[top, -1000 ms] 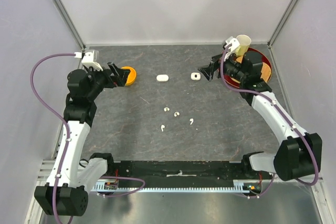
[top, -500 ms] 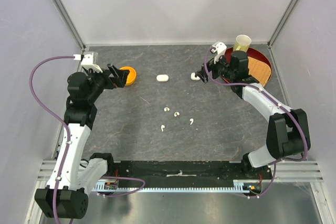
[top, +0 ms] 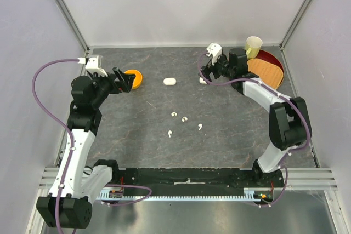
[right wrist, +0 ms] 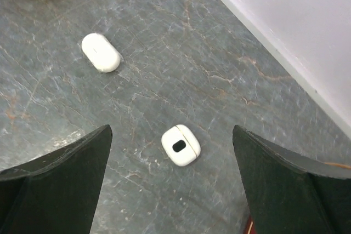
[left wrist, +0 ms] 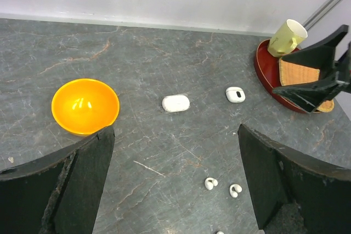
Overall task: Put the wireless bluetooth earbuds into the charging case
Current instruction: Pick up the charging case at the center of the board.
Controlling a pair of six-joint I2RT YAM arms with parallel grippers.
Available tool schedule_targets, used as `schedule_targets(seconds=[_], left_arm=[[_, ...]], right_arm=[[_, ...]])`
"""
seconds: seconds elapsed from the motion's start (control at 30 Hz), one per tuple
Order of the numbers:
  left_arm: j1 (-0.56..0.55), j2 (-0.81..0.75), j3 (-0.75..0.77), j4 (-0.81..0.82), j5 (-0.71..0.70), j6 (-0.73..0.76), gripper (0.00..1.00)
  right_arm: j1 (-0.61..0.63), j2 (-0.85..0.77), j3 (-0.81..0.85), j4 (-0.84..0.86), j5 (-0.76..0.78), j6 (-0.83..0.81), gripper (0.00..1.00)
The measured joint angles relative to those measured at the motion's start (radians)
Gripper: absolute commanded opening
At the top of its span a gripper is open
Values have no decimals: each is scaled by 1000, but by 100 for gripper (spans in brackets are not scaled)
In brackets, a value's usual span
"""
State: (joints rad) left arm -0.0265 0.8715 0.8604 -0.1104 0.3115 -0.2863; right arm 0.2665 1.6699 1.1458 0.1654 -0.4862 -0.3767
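Currently on my monitors, item by item:

1. Wireless bluetooth earbuds point(top: 184, 119): four, tiny and white, lying loose near the middle of the grey table point(top: 126, 135). They lie apart from one another and well apart from both cases
2. Oblong case point(top: 169, 81): white, lid down, farther back on the table, between the orange bowl and the second case
3. Square case point(right wrist: 181, 145): white, with a dark oval mark on top. I cannot tell whether it is open
4. Right gripper point(right wrist: 171, 131): jaws spread wide, gripping nothing, hanging over the square case, which shows between its fingers in the wrist view. It does not touch it
5. Left gripper point(top: 128, 80): jaws spread wide, gripping nothing, held at the left side of the orange bowl point(left wrist: 85, 106) in the overhead view
6. Red tray point(left wrist: 266, 78): right rear corner, carrying a woven mat point(top: 266, 70), with a pale yellow cup point(top: 253, 45) leaning at its back edge
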Motion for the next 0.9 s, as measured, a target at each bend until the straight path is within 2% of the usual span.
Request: schedule_targets(seconds=[0.3, 0.57, 0.9], left_arm=[[0, -5, -1, 0, 5, 0, 100], [0, -7, -10, 1, 7, 0, 99], [11, -5, -16, 2, 30, 0, 99]], right_arm=[[40, 157, 98, -56, -58, -212, 98], [26, 314, 221, -156, -60, -381, 98], [-53, 403, 311, -272, -72, -390, 98]])
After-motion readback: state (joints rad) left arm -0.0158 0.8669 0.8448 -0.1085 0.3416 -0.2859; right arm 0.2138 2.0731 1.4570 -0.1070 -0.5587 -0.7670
